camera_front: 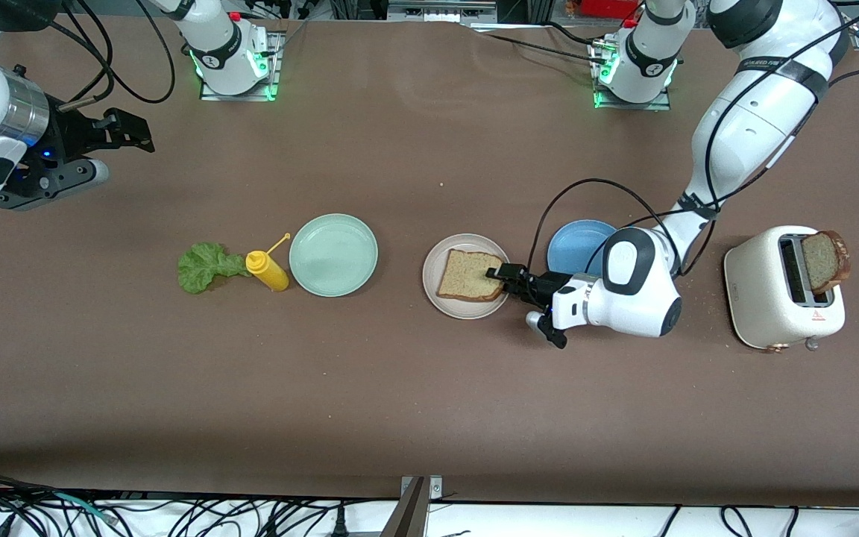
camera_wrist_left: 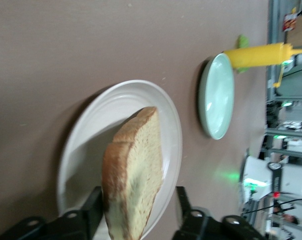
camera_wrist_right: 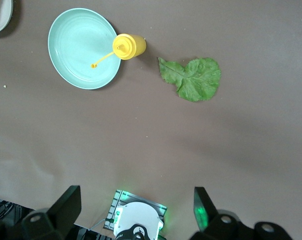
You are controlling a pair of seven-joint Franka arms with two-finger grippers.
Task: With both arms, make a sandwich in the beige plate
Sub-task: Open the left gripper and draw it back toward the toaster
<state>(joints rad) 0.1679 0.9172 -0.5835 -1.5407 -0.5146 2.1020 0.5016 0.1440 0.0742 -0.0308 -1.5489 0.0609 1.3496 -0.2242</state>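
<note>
A tan bread slice (camera_front: 468, 274) lies in the beige plate (camera_front: 433, 261), its edge toward the left arm's end a little raised. My left gripper (camera_front: 502, 274) reaches in at a slant at that edge. In the left wrist view the gripper (camera_wrist_left: 139, 210) is open with the slice (camera_wrist_left: 136, 175) between its fingers: one finger (camera_wrist_left: 95, 202) touches the crust, the other stands clear. A second slice (camera_front: 825, 259) sticks up from the toaster (camera_front: 765, 298). The green lettuce leaf (camera_front: 204, 267) lies on the table. My right gripper (camera_front: 127, 133) is open and empty, waiting in the air at its end of the table.
A yellow mustard bottle (camera_front: 267, 270) stands between the lettuce and a mint green plate (camera_front: 333, 255). A blue plate (camera_front: 575, 242) sits beside the beige plate, partly under my left arm. The right wrist view shows the lettuce (camera_wrist_right: 190, 79), bottle (camera_wrist_right: 128, 46) and mint plate (camera_wrist_right: 78, 50).
</note>
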